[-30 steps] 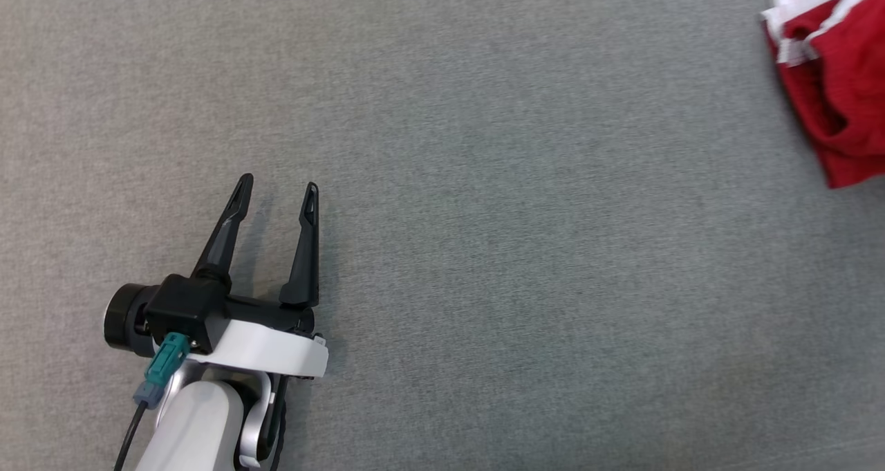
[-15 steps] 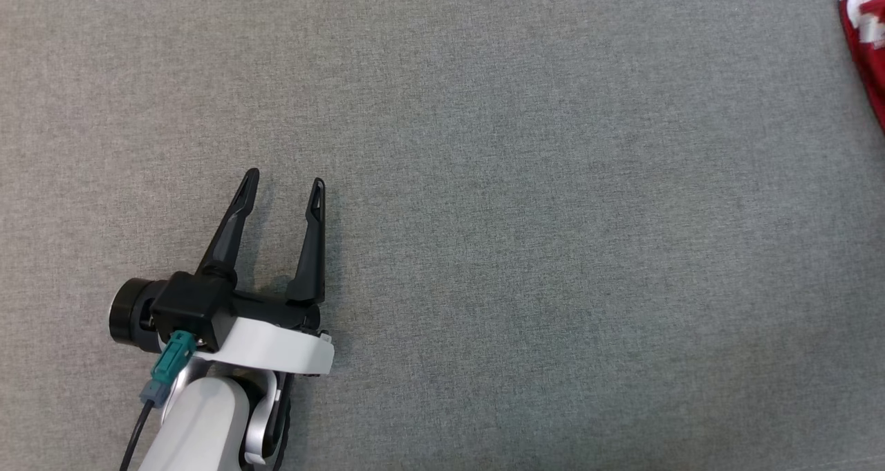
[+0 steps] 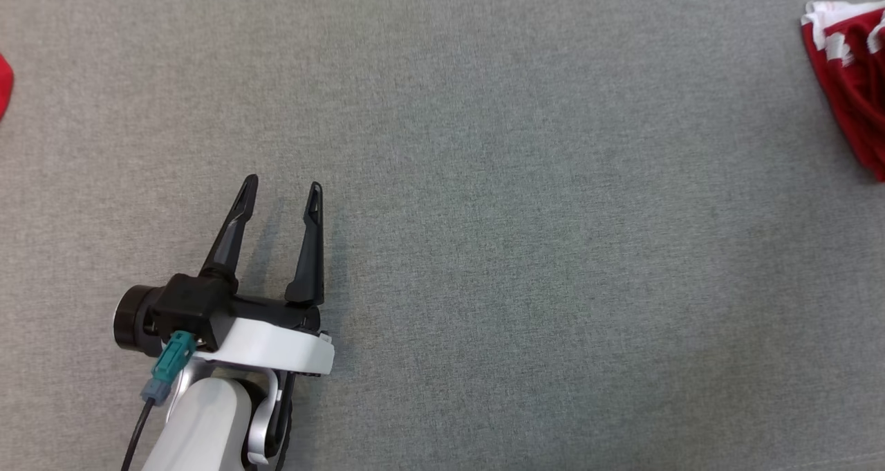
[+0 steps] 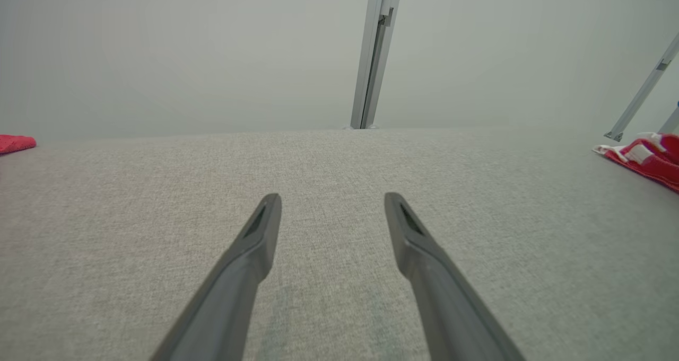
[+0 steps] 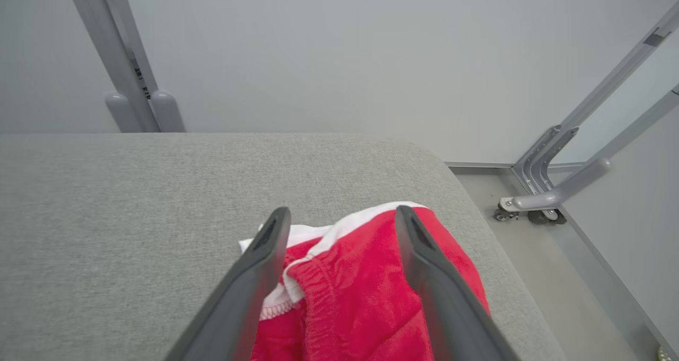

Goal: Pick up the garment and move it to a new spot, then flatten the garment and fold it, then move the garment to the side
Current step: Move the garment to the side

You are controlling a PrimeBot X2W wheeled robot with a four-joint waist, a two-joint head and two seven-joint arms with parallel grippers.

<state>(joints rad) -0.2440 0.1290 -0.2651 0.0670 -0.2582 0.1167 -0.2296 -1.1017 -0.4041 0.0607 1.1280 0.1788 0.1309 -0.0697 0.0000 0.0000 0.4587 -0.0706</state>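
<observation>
In the head view the left gripper [image 3: 283, 182] sits at the lower left of the frame. Its two dark fingers are spread apart and point up the picture, with nothing between them but the grey cloth-covered surface [image 3: 484, 215]. The left wrist view agrees: both fingers stand wide over bare grey weave, though I cannot tell whether they touch it or sit just above it.

The garment [image 3: 847, 77] — red with white trim — lies at the upper right edge of the head view, partly cut off by the frame and well apart from the left gripper. In the left wrist view it shows as a low red and white heap at the right edge, at mid height.

In the right wrist view the right gripper [image 5: 342, 210] has its fingers spread wide. The garment lies crumpled in the lower middle of that frame, between and under them (a white band and a stitched red hem show beside the left-hand finger). The fingers are not pinching the cloth; whether they touch it cannot be told. The garment rests near the rounded corner of the surface — beyond it, at the right, are pale floor and a grey frame leg on a caster [image 5: 530, 215].

A second bit of red cloth [image 3: 3, 84] shows at the far left edge of the head view. A grey metal post [image 4: 374, 53] rises at the top middle of the left wrist view.
</observation>
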